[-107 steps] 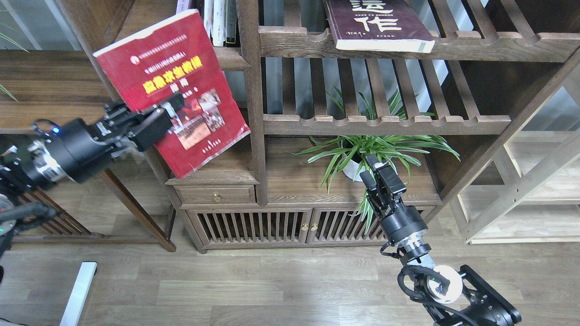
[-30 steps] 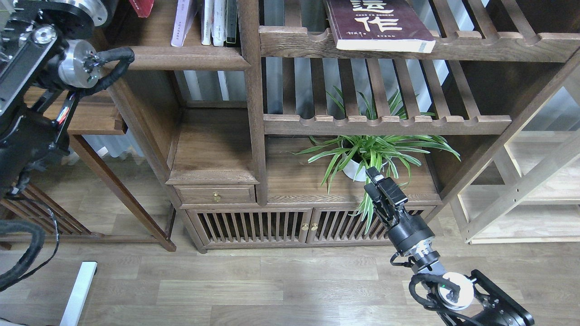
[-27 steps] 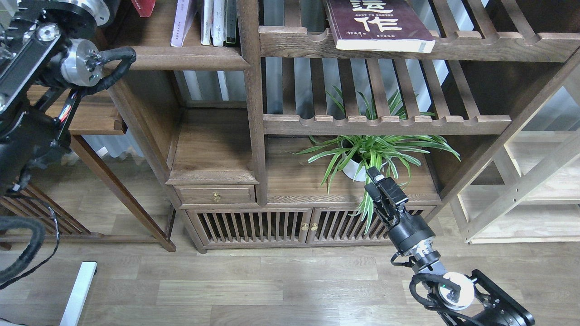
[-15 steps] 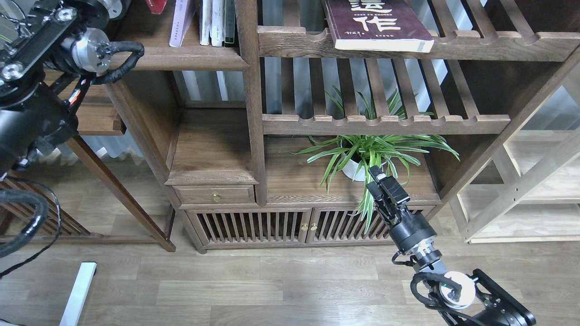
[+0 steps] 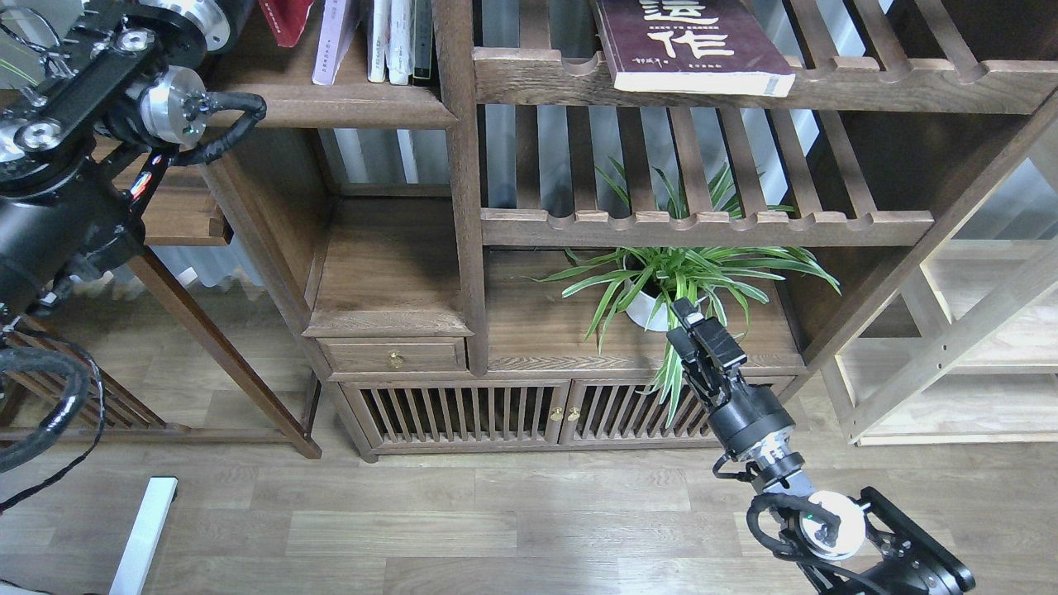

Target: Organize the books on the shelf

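Note:
The shelf (image 5: 331, 106) is the solid dark board at the top left of the walnut bookcase. The pale lavender book (image 5: 331, 41) stands on it and leans right, next to slim white- and black-spined books (image 5: 401, 37). A corner of the red book (image 5: 285, 18) shows at the top edge, left of the lavender one. My left arm reaches up there; its wrist (image 5: 194, 16) shows, but the gripper is above the frame. The maroon book (image 5: 686, 41) lies flat on the upper slatted rack. My right gripper (image 5: 693, 321) is empty in front of the plant; its fingers cannot be told apart.
A potted spider plant (image 5: 669, 277) stands on the cabinet top, right behind my right gripper. A second slatted rack (image 5: 702, 223) runs above it. A small drawer (image 5: 395, 357) and slatted doors (image 5: 529, 413) are below. A side table (image 5: 178, 219) stands at the left.
Earlier my left gripper held the red book low in front of the bookcase; it has since risen to the top shelf. Over the last second, more of the book's corner has shown. The right arm hardly moved.

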You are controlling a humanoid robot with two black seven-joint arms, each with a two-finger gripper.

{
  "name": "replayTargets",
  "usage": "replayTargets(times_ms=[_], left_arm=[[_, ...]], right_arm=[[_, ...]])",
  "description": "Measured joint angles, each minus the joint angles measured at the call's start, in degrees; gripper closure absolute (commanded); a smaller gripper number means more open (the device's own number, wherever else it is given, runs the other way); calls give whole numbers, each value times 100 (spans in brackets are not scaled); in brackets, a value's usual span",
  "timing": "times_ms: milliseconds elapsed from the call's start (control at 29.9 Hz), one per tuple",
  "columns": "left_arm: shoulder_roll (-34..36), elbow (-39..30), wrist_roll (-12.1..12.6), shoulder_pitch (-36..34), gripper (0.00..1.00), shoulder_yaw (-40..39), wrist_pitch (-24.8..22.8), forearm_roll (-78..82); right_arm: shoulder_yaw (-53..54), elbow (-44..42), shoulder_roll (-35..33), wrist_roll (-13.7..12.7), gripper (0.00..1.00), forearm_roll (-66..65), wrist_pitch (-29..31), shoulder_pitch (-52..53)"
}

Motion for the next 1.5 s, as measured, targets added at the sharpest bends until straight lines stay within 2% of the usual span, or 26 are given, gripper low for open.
replayTargets(times_ms=[301, 1036, 1203, 1304, 1504], left_arm=[[45, 18, -1, 95, 99, 161, -3, -8], [95, 148, -220, 191, 95, 247, -3, -2], [90, 166, -234, 191, 84, 252, -3, -2], [77, 262, -247, 182, 81, 258, -3, -3], [47, 402, -462, 168, 73, 258, -2, -8]], right_arm=[[7, 0, -4, 9, 24, 7, 0, 1], [86, 59, -34, 9, 24, 11, 0, -34], [120, 79, -44, 9, 24, 11, 0, -50], [147, 96, -44, 9, 24, 9, 0, -49], [200, 113, -80, 9, 24, 9, 0, -50]])
